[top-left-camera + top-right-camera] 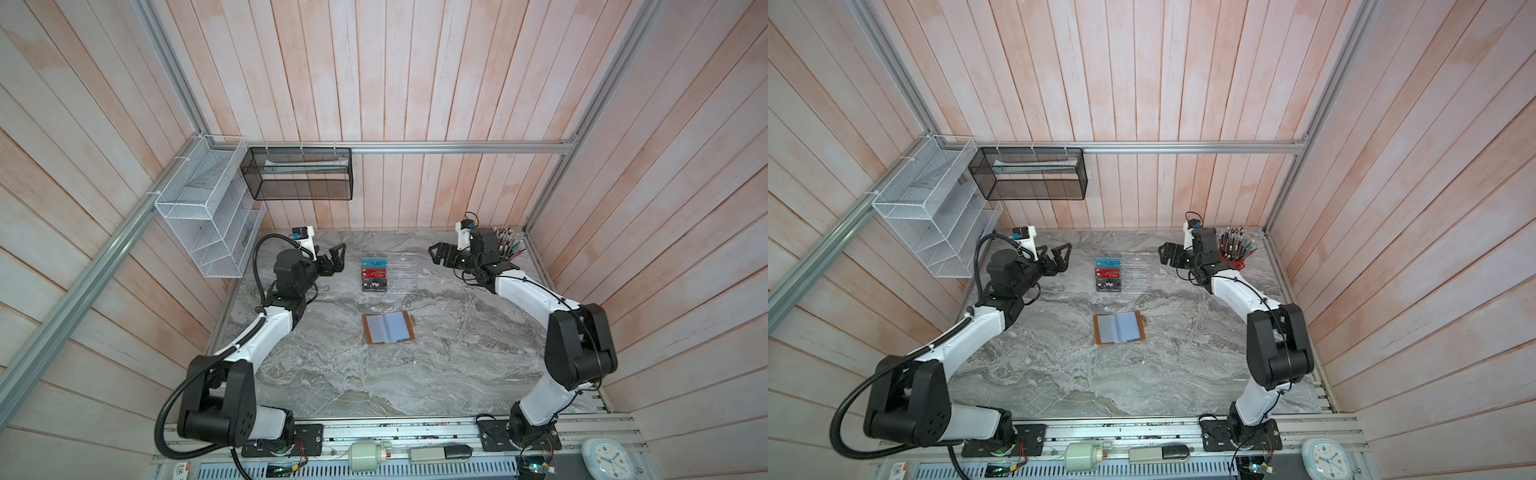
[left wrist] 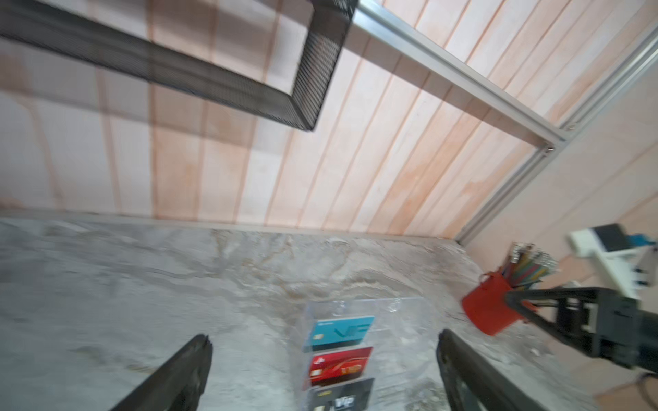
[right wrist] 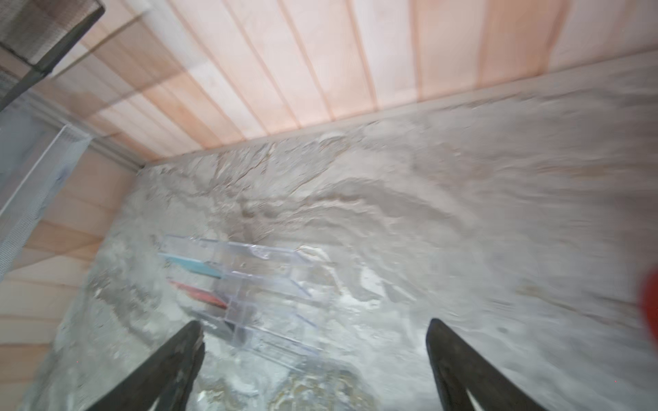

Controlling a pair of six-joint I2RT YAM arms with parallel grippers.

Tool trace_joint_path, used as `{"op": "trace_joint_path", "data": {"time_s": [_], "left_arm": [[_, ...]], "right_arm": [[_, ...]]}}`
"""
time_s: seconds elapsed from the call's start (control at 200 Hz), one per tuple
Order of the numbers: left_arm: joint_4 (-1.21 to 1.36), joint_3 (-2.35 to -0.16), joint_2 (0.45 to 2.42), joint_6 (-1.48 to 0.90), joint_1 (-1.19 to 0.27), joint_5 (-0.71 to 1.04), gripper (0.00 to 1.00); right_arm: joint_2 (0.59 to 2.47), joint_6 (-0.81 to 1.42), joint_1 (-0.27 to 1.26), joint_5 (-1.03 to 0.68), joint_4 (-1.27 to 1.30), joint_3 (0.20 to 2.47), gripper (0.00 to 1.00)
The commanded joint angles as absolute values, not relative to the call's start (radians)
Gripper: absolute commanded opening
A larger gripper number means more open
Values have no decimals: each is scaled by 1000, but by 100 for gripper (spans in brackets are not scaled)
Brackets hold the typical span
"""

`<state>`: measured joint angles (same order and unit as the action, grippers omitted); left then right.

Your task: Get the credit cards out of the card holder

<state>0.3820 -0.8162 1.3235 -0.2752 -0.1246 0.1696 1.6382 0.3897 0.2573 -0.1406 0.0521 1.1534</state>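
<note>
My L tool [image 1: 340, 257] hangs over the counter [image 1: 374, 374] at approx 10 o'clock in both top views. Its jaws are spread wide w/ nothing btwn them, and it points toward 3 o'clock at the clear rack [image 1: 402, 270]. In the L wrist view its two dark fingers [image 2: 185, 377] stand far apart, w/ the rack's front seen btwn them.

My R tool [image 1: 434, 254] hangs at approx 2 o'clock, jaws likewise wide and holding nothing, pointing toward 9 o'clock at the same rack. The R wrist view is blurred but shows both fingers [image 3: 171, 366] well apart. The two tools face each other w/ the rack btwn them, neither touching it.

The credit cards [image 1: 374, 274] sit in the rack's 9 o'clock column, one per step. The teal card [image 1: 1108, 262] is at the back, the red card [image 1: 1108, 273] in the middle and the black card [image 1: 1108, 284] at the front, each printed VIP.

The card holder [image 1: 388, 328] lies open flat at the counter's ctr, at 6 o'clock from the rack and well apart from it. Its tan edge shows all round, the pale blue sleeves face up, and the snap strap sticks out at its 2 o'clock corner.

Just behind my R wrist, at approx 2 o'clock near the back corner, a red cup [image 1: 1235, 262] of pens stands on the counter.
</note>
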Motion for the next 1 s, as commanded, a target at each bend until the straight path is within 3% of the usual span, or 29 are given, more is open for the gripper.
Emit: {"op": "trace_joint_path", "data": {"time_s": [0.0, 0.26, 0.5, 0.685, 0.995], "left_arm": [[333, -685, 1256, -128, -53, -51, 100], [670, -433, 1344, -134, 80, -109, 100], [986, -325, 1470, -104, 91, 31, 100], [1214, -250, 1559, -48, 72, 104, 100], [1142, -270, 1542, -44, 68, 106, 100]], "right_arm": [[1578, 329, 217, 120, 83, 1036, 98], [1410, 155, 157, 416, 492, 637, 98], [1510, 6, 150, 566, 956, 394, 98], [1529, -23, 123, 472, 1140, 317, 98], [1486, 51, 37, 313, 1255, 199, 98]]}}
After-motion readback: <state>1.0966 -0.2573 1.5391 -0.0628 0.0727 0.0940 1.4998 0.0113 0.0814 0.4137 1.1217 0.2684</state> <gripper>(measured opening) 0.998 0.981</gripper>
